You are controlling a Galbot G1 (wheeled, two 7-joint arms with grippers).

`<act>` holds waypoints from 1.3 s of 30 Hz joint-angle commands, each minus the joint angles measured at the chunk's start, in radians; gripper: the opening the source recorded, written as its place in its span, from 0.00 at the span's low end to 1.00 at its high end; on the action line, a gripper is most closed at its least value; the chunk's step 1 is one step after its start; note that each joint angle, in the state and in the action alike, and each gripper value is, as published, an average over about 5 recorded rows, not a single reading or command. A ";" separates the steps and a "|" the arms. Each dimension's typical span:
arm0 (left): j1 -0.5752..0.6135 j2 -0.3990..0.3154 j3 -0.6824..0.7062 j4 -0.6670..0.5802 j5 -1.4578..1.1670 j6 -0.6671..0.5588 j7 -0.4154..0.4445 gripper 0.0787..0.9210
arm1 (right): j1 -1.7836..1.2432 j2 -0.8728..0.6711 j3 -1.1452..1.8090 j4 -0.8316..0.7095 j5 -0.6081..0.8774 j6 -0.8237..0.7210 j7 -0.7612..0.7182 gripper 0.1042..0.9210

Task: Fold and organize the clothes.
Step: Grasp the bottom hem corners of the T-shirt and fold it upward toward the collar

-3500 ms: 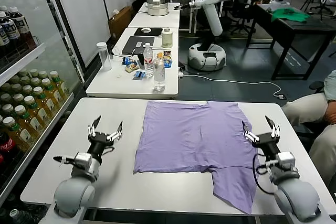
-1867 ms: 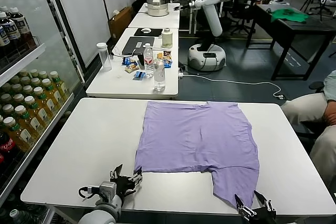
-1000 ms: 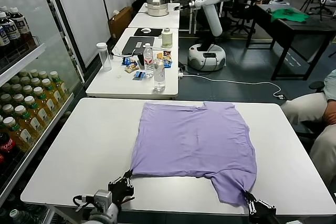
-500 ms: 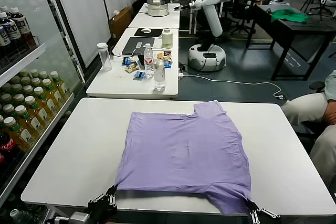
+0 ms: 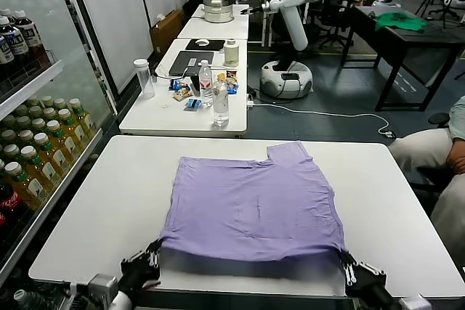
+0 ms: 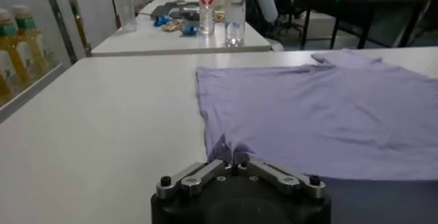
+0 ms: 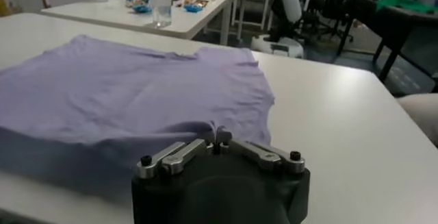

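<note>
Lavender shirt (image 5: 254, 208) lies spread on my white counter (image 5: 109, 201), its neck end pointing right and its long axis running left to right. My left gripper (image 5: 145, 265) has its jaws clamped on the near left hem corner; my right gripper (image 5: 354, 274) pinches the near right corner, lifting the edge slightly.

Left gripper (image 5: 151, 260) and right gripper (image 5: 348, 270) both low, fingers pinched closed.

Both arms are cut off below the head view's edge.
</note>
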 commanded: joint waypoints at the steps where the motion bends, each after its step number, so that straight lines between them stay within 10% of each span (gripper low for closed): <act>1: -0.265 -0.040 0.024 0.192 -0.007 0.016 0.095 0.01 | 0.219 0.009 -0.082 -0.126 -0.017 -0.040 0.009 0.02; 30: -0.417 -0.063 0.081 0.406 0.072 0.015 0.155 0.01 | 0.425 0.064 -0.230 -0.287 -0.064 -0.092 0.014 0.03; 39: -0.373 -0.039 0.060 0.363 0.095 -0.008 0.158 0.22 | 0.432 0.077 -0.196 -0.289 -0.062 -0.102 0.019 0.29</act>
